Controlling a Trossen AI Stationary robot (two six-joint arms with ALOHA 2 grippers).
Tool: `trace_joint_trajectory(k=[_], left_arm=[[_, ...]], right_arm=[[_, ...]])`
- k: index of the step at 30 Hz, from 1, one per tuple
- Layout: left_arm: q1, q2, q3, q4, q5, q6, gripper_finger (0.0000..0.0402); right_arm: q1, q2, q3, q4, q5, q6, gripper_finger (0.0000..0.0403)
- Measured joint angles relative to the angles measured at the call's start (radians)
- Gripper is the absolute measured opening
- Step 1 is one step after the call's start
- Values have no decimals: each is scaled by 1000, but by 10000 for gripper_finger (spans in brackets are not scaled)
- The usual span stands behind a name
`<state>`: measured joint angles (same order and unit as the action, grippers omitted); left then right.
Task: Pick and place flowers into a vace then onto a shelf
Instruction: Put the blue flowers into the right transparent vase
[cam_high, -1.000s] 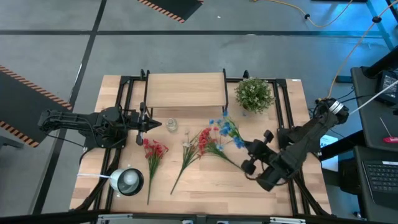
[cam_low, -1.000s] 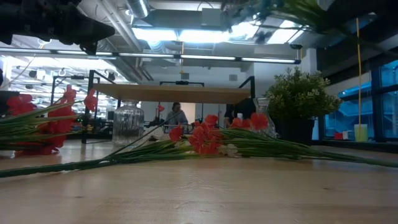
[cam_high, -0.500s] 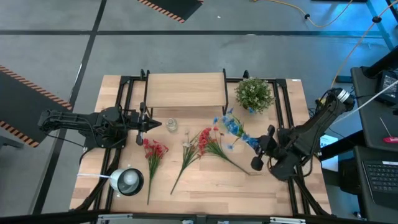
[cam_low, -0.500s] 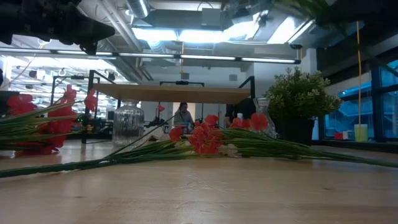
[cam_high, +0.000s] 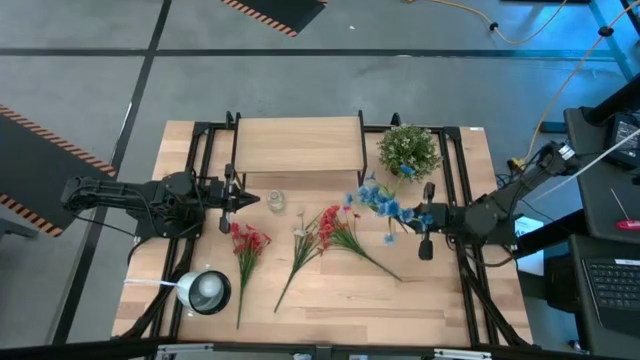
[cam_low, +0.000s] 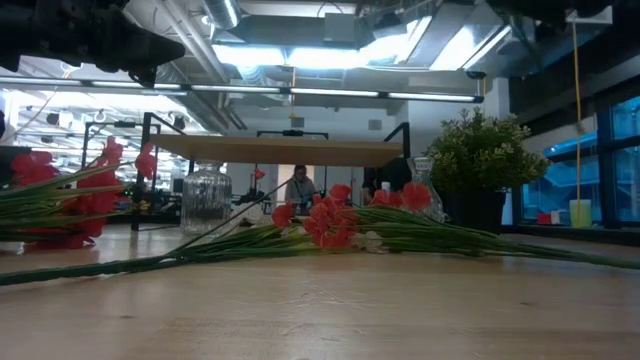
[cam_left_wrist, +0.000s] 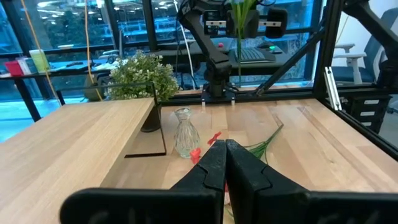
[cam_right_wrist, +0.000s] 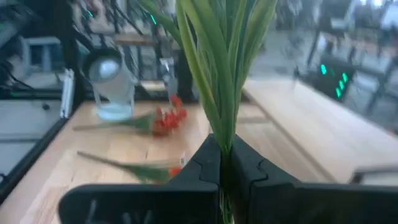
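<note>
Lamp-like round metal thing (cam_high: 205, 291) sits at the tabletop's near left corner, untouched. Just past it one red flower (cam_high: 247, 245) lies flat toward the left edge, and the other red flower (cam_high: 330, 222) lies in the middle of the tabletop, crossed with the cream flower (cam_high: 301, 232); all three rest where they did a second ago.

What has changed is on the right. The right gripper (cam_high: 428, 215) has swung away from the near right part of the tabletop toward the far side and turned. The blue flower (cam_high: 385, 205), clamped by its stem between the closed fingers, now stands upright instead of trailing over the wood. The right wrist view shows the green stem rising straight out of the pinched tips. By my reading the pick has succeeded, and the flower is now posed for lowering stem-first into the vase (cam_high: 276, 201).

That glass vase stands empty in front of the shelf's left half. The left gripper (cam_high: 245, 200) waits just beside it, fingers pressed together on nothing.

Farthest back, the shelf (cam_high: 298, 145) is bare along the far edge, with the bushy potted plant (cam_high: 408, 150) beside its right end.
</note>
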<state>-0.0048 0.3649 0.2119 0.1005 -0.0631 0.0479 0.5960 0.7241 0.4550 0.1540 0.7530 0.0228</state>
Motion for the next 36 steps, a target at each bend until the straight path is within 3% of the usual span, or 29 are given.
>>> trace_joint_trajectory(k=[8,17,29,36], left_arm=[[0,0,0,0,0,1,4],[0,0,0,1,-83,2,4],[0,0,0,5,-164,29,4],[0,0,0,5,-163,44,4]], right_arm=[[-192,-7,-137,347,-210,-168,6],[-382,89,-149,579,-458,-280,6],[-593,241,-91,772,-589,-320,6],[-645,310,-85,785,-633,-289,6]])
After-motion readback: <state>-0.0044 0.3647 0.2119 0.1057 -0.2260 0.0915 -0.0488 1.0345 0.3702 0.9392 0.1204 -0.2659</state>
